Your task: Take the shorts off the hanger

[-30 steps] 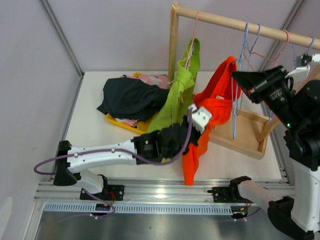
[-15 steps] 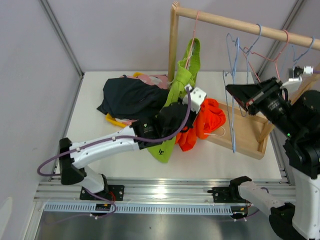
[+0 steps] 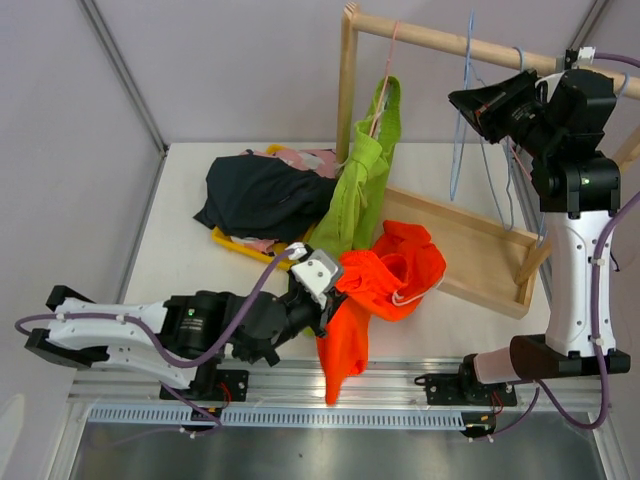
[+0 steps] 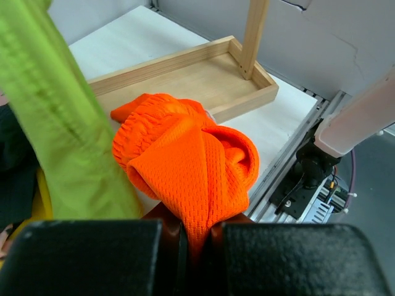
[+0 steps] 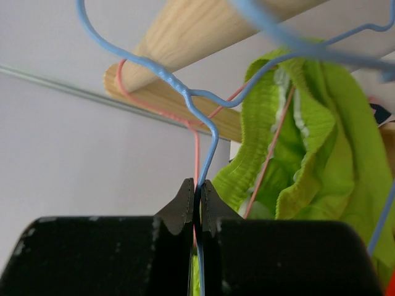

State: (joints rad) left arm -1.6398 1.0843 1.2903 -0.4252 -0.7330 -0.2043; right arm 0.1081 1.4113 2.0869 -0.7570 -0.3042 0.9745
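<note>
The bright orange shorts [image 3: 385,285] are off the hanger, held up above the table near the front, one leg hanging down. My left gripper [image 3: 328,300] is shut on their fabric; the left wrist view shows the orange shorts [image 4: 185,166] pinched between the jaws. My right gripper [image 3: 466,100] is shut on the wire of an empty blue hanger [image 3: 462,110], held up near the wooden rail [image 3: 450,42]; the right wrist view shows the blue hanger [image 5: 207,148] clamped. The lime green shorts [image 3: 362,175] hang on a pink hanger [image 3: 390,60]. Black shorts [image 3: 262,192] and pink shorts [image 3: 310,158] lie heaped behind.
The wooden rack has a left post [image 3: 346,85] and a tray-like base [image 3: 470,255] on the table. A yellow tray [image 3: 235,243] holds the heaped shorts. More hangers [image 3: 520,160] hang at the right. The metal rail [image 3: 300,385] runs along the front.
My left gripper pulled the orange shorts back toward the front edge, away from the rack. My right gripper moved the blue hanger toward the rail.
</note>
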